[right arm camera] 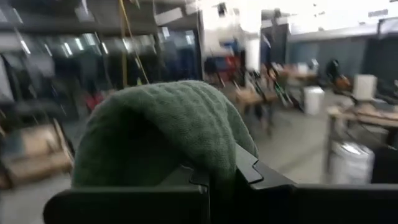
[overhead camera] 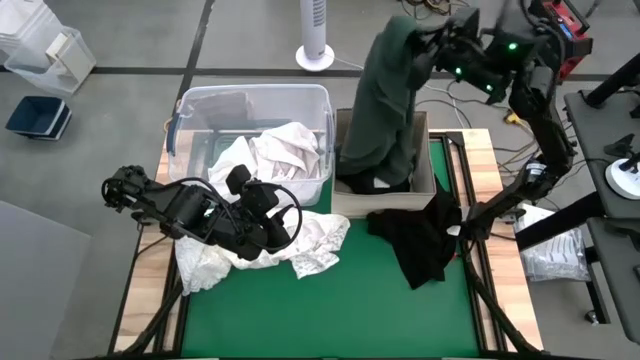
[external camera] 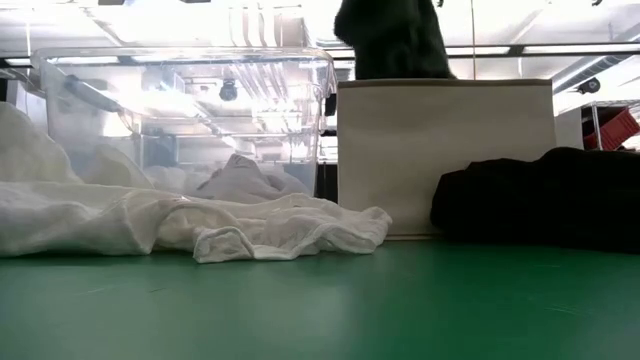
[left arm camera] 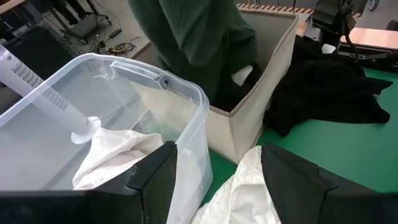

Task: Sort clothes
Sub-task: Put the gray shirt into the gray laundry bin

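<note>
Near edge to far: the left pincer, fingers spread wide, over crumpled white fabric garments on the green-matted surface; at three o'clock, a black garment; farthest, the right pincer clamps a dark green fabric garment above the beige fabric bin.

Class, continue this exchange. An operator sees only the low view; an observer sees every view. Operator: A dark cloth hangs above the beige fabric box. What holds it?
Observer: The right pincer, shut on that dark green fabric garment, holds it raised over the beige fabric box.
Operator: Where is the left pincer?
Observer: The left pincer is open above the crumpled white fabric garment, beside the clear plastic bin.
Operator: Is the box empty?
Observer: No; the green garment's lower end hangs inside it.
</note>
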Robot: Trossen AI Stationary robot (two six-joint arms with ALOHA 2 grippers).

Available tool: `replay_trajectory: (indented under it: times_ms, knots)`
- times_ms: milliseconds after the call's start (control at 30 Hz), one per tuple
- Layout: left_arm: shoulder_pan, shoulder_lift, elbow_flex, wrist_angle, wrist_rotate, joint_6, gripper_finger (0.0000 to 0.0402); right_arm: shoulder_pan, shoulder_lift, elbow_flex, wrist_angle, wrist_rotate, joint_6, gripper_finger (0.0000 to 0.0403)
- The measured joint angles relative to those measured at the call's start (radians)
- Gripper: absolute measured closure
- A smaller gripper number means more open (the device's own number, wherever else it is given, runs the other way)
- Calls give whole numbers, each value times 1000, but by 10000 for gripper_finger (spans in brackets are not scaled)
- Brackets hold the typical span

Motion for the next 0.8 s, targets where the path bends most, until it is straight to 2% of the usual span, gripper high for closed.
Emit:
replay_trajectory:
  times_ms: [233,467,533,667,800]
  knots:
    - [0,0,0,-2,0,0,191,-26,5,0,-273,-1,-121,394]
    - [0,0,0,-16,-1,0,191,-24,28,-7,-531,-8,-165,394]
    - [0,0,0,-21,-1,0,191,-24,42,-15,-575,-18,-156,394]
    - [0,0,0,-34,-3,0,191,-24,70,-50,-615,-111,-132,394]
    - [0,0,0,-39,-3,0,191,-24,98,-96,-647,-118,-131,394]
